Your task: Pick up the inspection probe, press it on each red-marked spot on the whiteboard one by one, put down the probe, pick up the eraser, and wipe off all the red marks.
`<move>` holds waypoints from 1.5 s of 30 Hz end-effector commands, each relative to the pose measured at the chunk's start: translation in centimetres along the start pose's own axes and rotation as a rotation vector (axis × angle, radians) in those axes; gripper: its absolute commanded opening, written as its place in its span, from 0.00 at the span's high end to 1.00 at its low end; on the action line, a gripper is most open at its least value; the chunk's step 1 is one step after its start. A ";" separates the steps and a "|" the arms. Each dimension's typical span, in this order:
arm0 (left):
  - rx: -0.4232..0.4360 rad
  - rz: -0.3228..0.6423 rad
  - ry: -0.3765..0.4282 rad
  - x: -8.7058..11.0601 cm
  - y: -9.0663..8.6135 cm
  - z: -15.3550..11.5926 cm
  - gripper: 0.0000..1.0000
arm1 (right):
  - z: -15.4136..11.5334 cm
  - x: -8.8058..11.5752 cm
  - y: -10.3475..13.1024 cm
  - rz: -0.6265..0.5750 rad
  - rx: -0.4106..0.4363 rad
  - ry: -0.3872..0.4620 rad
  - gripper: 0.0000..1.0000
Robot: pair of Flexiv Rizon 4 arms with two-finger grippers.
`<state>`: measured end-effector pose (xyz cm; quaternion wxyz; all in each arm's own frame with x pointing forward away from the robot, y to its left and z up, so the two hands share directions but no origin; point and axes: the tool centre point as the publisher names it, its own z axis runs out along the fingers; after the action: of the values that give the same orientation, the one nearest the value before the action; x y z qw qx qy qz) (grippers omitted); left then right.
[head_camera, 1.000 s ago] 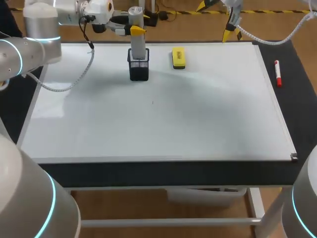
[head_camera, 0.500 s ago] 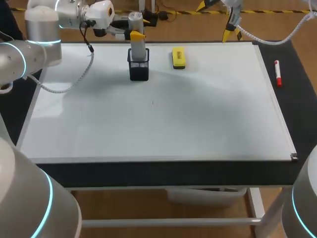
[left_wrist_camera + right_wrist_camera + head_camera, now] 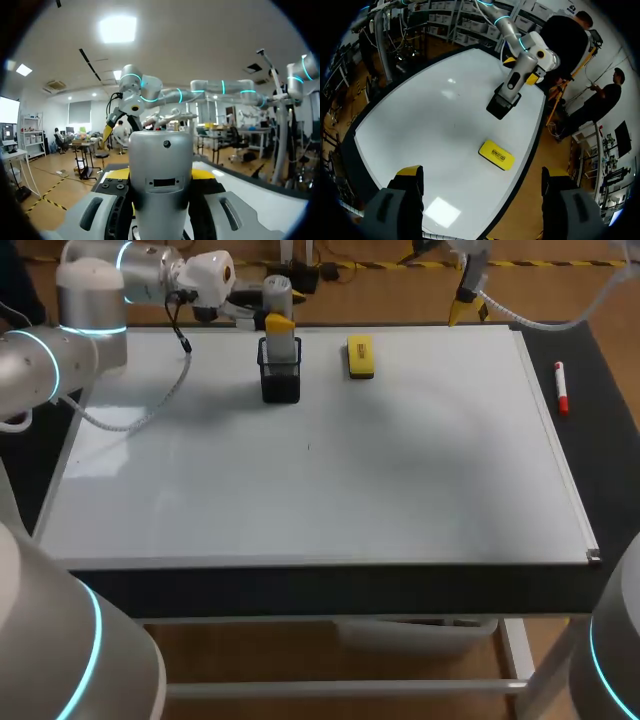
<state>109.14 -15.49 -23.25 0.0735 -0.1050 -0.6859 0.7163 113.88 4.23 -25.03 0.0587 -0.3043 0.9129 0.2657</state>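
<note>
Two arms sit over a whiteboard (image 3: 350, 480) on a dark desk (image 3: 605, 450).

Head view: the left claw (image 3: 278, 322) is at the board's far edge, clenched on the grey probe (image 3: 277, 292). The probe's lower end stands in a black mesh holder (image 3: 280, 380). The yellow eraser (image 3: 360, 356) lies near the holder, to its right. A red marker (image 3: 561, 388) lies on the desk beside the board's right edge. The right claw (image 3: 465, 302) hangs past the far edge.

Left wrist view: the probe (image 3: 161, 160) fills the gap between the fingers, with yellow fingertips (image 3: 119, 174) against both its sides.

Right wrist view: the right claw (image 3: 482, 175) is spread wide and released. The eraser (image 3: 496, 154) lies below and ahead of it, and the holder (image 3: 500, 106) stands farther on.
</note>
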 end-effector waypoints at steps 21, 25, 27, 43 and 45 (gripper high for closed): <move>0.026 0.016 0.010 -0.6 2.9 -0.7 1.00 | -0.2 -0.1 0.0 -0.001 0.003 0.007 0.00; 0.025 0.014 0.004 -0.7 3.2 -0.6 1.00 | -0.2 -0.1 0.0 -0.001 0.003 0.007 0.00; 0.024 0.014 0.000 -0.7 3.4 -0.5 1.00 | -0.2 -0.1 0.0 -0.001 0.003 0.007 0.00; 0.017 0.013 -0.014 -0.8 4.2 -0.7 1.00 | -0.2 -0.1 0.0 -0.001 0.003 0.007 0.00; 0.018 0.010 -0.015 -0.8 4.3 -0.7 1.00 | -0.2 -0.1 0.0 -0.001 0.003 0.007 0.00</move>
<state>109.77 -15.25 -27.27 0.0611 -0.0998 -0.6820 0.7220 113.88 4.24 -25.03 0.0587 -0.3043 0.9129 0.2657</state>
